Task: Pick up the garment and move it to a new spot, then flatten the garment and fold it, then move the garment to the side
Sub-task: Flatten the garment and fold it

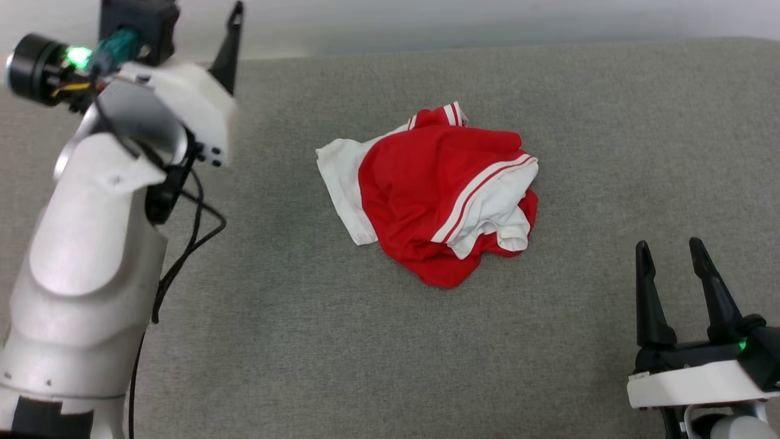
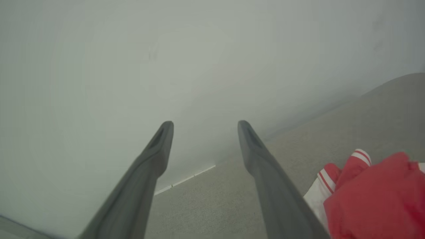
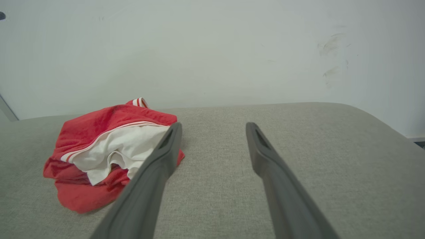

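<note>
Garment [image 1: 436,195] lies bunched mid-pad [image 1: 548,335], untouched. Left gripper [image 2: 205,124], jaws spread, hangs raised to the garment's left. Right gripper [image 1: 669,244], jaws spread, sits low at its near right. Lower one gripper onto a thick red fold, pinch several layers, lift clear.

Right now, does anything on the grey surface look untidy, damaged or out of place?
Yes: the garment lies crumpled in a heap near the middle of the grey surface, not spread flat. One white sleeve is bunched on top of the red body. I see no tear and no spill.
</note>
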{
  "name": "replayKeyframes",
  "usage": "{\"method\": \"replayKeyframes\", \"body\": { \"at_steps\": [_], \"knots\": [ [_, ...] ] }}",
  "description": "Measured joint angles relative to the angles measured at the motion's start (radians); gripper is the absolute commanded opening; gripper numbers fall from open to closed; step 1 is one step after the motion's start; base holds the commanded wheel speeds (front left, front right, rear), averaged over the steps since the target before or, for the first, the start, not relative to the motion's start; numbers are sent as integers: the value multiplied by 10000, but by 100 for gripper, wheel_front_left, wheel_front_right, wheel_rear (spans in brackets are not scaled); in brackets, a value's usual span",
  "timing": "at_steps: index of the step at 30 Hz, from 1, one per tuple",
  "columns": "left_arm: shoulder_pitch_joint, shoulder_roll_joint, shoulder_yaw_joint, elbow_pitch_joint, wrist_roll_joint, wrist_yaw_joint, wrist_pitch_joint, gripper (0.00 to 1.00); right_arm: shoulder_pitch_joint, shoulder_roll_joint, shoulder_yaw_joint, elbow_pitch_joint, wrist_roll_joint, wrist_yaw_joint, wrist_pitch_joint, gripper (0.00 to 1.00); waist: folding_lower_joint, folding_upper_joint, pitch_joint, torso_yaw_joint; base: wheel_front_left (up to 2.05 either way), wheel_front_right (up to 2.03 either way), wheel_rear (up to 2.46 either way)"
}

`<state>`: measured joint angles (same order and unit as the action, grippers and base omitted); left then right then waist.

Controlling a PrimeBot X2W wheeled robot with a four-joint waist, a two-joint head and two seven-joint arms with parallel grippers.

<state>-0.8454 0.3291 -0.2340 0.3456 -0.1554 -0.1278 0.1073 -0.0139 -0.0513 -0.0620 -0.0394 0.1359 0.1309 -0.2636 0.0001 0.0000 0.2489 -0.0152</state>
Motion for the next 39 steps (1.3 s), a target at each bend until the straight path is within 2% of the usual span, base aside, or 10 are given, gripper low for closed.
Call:
{"method": "replayKeyframes", "body": {
  "at_steps": [10, 11, 13, 19, 29, 30, 31, 32, 39],
  "knots": [
    [-2010, 1396, -4115, 151, -3733, -12, 4512, 100, -514, -2, 125, -192, -71, 0, 0, 100, 0, 0, 807, -445, 0, 0, 0],
    [-2439, 1804, -5062, 109, -4627, -12, 5576, 100, -648, 0, 176, -222, -67, 0, 0, 100, 0, 0, 1049, -607, 0, 0, 0],
    [-2685, 2025, -5603, 109, -5166, -12, 6194, 100, -731, 0, 203, -253, -65, 0, 0, 100, 0, 0, 1212, -722, 0, 0, 0],
    [-3143, 2305, -6939, 247, -6316, -12, 7319, 100, -944, 0, 276, -282, -33, 2, 0, 100, 0, 0, 1725, -1054, 0, 0, 0],
    [-3674, 2821, -9045, 493, -7093, 0, 8075, 100, -1257, -2, 332, -284, 128, 0, 0, 100, -1, 0, 2413, -1467, 0, 0, 0],
    [-3746, 2865, -9164, 483, -7260, 2, 8096, 94, -1271, 0, 330, -284, 128, 0, 0, 100, -2, 0, 2444, -1478, 0, 0, 0],
    [-3830, 2901, -9271, 479, -7359, 2, 8078, 22, -1276, 0, 328, -284, 130, 2, 0, 100, -2, 0, 2463, -1475, 0, 0, 0],
    [-3890, 2922, -9369, 481, -7430, 2, 8038, 0, -1286, 0, 316, -274, 130, 0, 0, 100, -2, 0, 2467, -1461, 0, 0, 0],
    [-3941, 2920, -9927, 476, -7660, -12, 6822, 0, -1263, 2, 242, -213, 38, 0, 0, 100, -1, 0, 2078, -1157, 0, 0, 0]
  ]
}}
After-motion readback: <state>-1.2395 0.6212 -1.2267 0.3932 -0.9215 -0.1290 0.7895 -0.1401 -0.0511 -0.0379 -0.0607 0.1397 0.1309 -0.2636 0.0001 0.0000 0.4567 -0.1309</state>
